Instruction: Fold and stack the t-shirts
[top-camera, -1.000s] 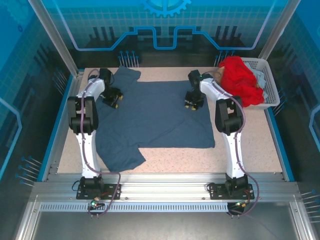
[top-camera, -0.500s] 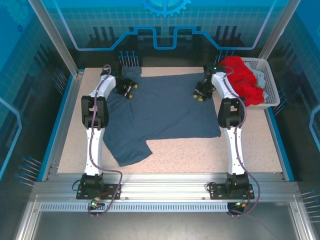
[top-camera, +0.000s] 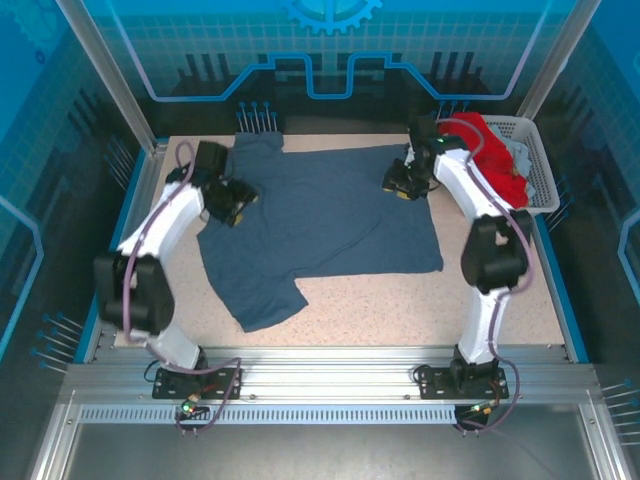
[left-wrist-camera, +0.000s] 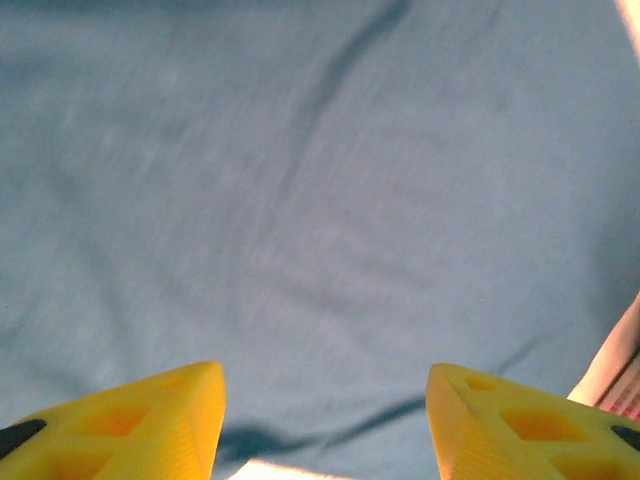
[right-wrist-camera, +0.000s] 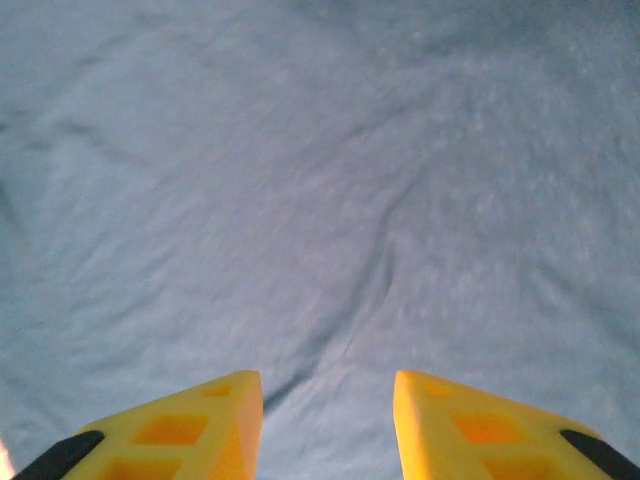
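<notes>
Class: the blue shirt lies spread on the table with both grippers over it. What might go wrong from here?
1. Both the left gripper and right gripper stand open over flat cloth of the blue shirt; a pinch may catch too little and slip.
2. The red shirt spills over the basket rim beside the right arm, which might snag it.

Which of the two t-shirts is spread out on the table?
The slate-blue t-shirt, lying flat; the red t-shirt is bunched in the white basket.

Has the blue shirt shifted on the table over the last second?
Yes. The blue shirt slid toward the far edge, leaving more bare table before the near rail.
</notes>
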